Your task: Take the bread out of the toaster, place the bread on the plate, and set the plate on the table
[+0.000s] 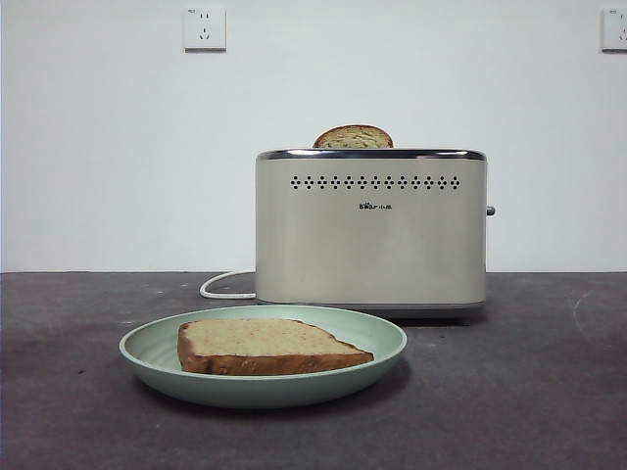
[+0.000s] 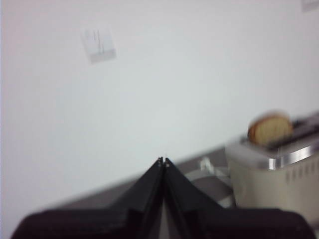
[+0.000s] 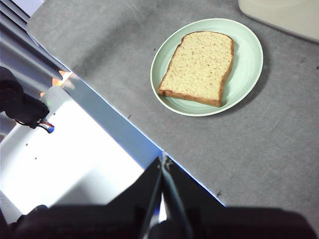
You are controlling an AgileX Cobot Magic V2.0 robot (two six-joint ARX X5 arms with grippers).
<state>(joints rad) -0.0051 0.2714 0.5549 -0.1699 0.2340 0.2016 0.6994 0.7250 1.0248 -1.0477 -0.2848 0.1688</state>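
Lying flat, one bread (image 1: 265,345) fills one plate (image 1: 147,351).

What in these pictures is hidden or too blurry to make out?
- Second slice: front view, mostly sunk inside the toaster.
- Toaster logo: front view, too small to read.
- Toaster cord: front view, its end runs behind the toaster.
- Left wrist view: blurred throughout.

A second slice of bread (image 1: 354,137) protrudes upright from a top slot, only its rounded crust showing. Two white wall outlets are mounted on the plain white wall: one (image 1: 204,28) at upper left, one (image 1: 614,28) cut off by the upper right edge.
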